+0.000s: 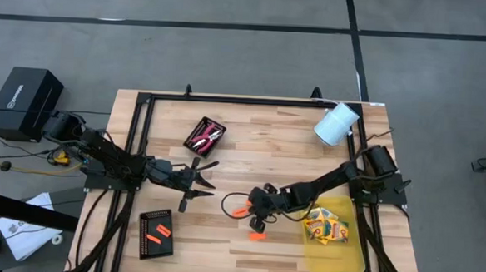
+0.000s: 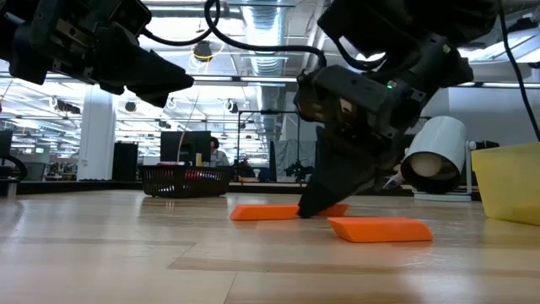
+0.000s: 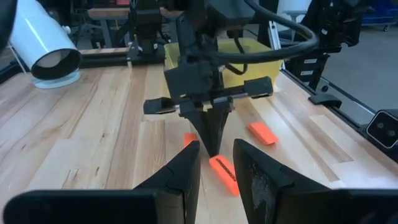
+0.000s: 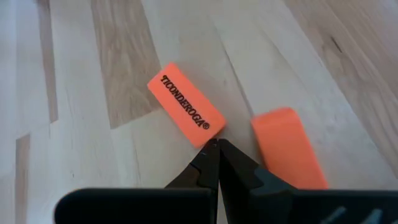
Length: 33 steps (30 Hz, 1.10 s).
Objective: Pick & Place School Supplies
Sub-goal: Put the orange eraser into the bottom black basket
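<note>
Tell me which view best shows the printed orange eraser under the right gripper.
Right wrist view: the printed eraser is in plain sight, lettering readable, beside the shut right gripper. High view shows a speck; low view an edge-on sliver; left wrist view mostly hides it.

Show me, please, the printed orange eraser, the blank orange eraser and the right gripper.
printed orange eraser (image 4: pixel 186 104): right wrist view, lettered top face.
blank orange eraser (image 4: pixel 287 147): right wrist view, plain top face.
right gripper (image 4: pixel 217 149): right wrist view, shut fingertips.

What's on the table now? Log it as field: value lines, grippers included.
left gripper: open, empty, facing the right gripper
right gripper: shut, empty, tips down between two loose erasers
printed eraser: flat on wood
plain eraser: flat on wood
scissors tray: holds red-handled tools
eraser tray: holds orange pieces
yellow bin: holds crayon boxes
</note>
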{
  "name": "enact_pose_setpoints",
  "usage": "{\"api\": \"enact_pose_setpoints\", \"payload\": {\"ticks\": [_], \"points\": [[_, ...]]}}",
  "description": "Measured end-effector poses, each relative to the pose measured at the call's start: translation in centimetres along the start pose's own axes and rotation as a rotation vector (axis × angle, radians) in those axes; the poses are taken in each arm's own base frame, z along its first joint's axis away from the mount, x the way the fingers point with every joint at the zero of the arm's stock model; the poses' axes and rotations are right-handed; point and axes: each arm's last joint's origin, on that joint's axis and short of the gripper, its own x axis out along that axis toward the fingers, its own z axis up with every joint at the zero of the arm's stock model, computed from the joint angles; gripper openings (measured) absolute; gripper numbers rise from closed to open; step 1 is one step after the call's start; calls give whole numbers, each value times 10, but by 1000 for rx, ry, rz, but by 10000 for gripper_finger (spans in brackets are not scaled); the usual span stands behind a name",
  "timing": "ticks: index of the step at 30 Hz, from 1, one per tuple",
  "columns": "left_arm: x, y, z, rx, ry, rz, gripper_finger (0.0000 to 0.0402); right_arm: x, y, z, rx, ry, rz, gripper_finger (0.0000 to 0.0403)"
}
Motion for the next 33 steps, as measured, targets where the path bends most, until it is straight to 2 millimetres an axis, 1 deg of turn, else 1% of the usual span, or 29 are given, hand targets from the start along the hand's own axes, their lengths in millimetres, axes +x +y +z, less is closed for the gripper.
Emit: {"api": "enact_pose_setpoints", "payload": {"ticks": [5,8,10,14,18,21,33], "points": [[0,0,1,-1,-8,-3,89,-10,6,9,-56,-4,30,0],[0,0,1,-1,-8,-6,89,-24,12,20,-52,-55,63,0],[0,0,1,-1,-8,-9,89,-27,11,20,-56,-55,37,0],[0,-1,1,-1,-9,-25,89,-27,9,17,-52,-33,16,0],[0,-1,1,-1,-9,-24,89,-19,3,9,-33,18,-24,0],[0,-1,1,-1,-10,-24,89,-16,3,8,-26,22,-29,0],[0,-1,1,-1,-14,-24,89,-16,1,11,-27,15,-34,0]]}}
